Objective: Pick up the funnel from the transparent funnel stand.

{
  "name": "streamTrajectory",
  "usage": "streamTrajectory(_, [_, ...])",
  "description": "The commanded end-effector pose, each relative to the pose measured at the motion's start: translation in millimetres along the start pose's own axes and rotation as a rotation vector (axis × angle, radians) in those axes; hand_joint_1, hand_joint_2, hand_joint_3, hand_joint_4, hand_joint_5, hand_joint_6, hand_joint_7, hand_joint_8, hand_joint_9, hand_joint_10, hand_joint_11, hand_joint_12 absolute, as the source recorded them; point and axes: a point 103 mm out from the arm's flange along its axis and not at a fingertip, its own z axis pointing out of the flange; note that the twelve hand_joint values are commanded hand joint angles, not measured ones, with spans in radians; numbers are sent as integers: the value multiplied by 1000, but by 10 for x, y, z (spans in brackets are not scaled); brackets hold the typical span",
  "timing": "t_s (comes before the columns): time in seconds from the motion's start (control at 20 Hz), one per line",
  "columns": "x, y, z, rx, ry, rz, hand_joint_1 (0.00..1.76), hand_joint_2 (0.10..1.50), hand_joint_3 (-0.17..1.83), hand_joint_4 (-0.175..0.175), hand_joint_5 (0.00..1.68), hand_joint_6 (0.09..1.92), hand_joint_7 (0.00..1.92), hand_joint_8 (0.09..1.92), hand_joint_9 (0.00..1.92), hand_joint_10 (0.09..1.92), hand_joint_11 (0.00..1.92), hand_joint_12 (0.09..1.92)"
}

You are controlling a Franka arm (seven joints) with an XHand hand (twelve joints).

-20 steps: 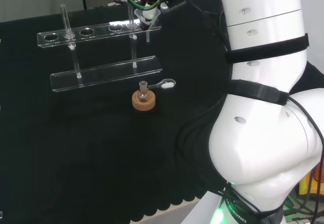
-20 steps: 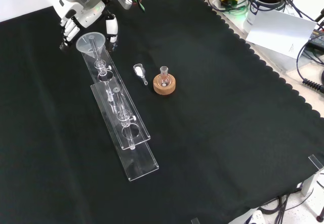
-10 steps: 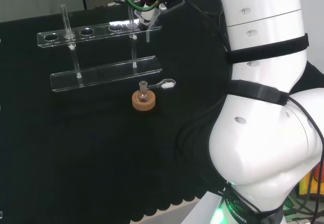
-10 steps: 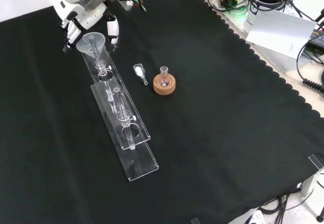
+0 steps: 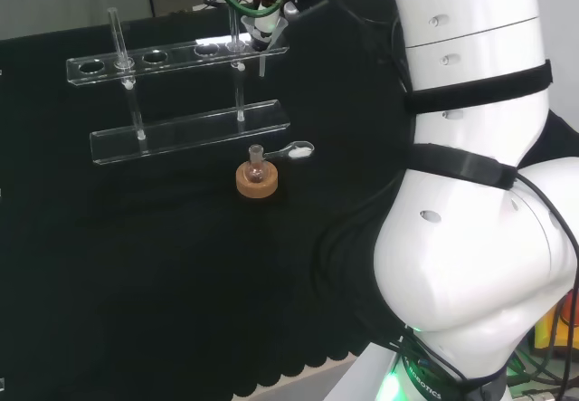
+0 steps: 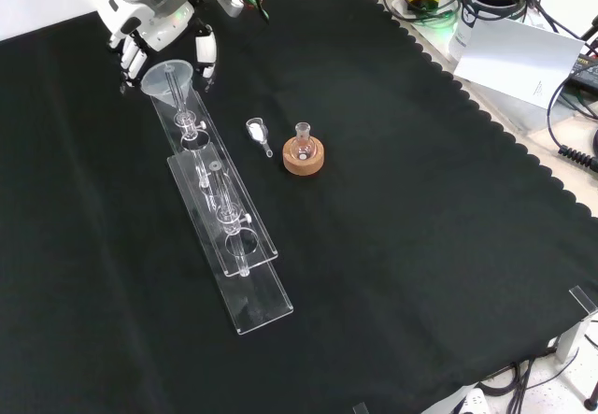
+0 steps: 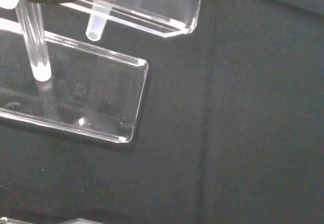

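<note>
We are bracketing the clear plastic funnel [image 6: 167, 77], seated in the transparent two-tier funnel stand [image 6: 221, 216], for lifting. The black and white hand [image 6: 154, 33] is keeping its fingers [image 6: 205, 52] spread wide, holding nothing.

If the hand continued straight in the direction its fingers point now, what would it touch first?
Probably the clear funnel seated in the transparent stand: the hand has fingers on both sides of its rim, though depth is unclear.

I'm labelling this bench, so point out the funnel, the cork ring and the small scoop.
funnel [image 6: 166, 77], front view, on its wide rim.
cork ring [image 6: 305, 161], front view, on its top face.
small scoop [image 6: 254, 130], front view, on its white bowl.
</note>
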Motion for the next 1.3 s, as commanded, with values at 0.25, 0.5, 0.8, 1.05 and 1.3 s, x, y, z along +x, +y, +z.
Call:
streamTrajectory(0.25, [-12,-58,-31,-41,-27,21,777,710,450,-20,512,97,522,770,825,611,314,1341])
streamTrajectory(0.5, [-25,-116,-86,-95,-29,35,800,705,471,-21,579,144,587,818,890,634,324,1331])
streamTrajectory(0.8, [-50,-232,-207,-141,-54,53,827,682,527,-19,526,682,630,901,921,673,338,1324])
streamTrajectory(1.05, [-125,-390,-341,-174,-36,62,837,679,536,-17,529,789,642,915,924,684,349,1322])
streamTrajectory(1.3, [-148,-526,-399,-192,-45,72,842,676,541,-16,533,820,645,922,922,689,360,1320])
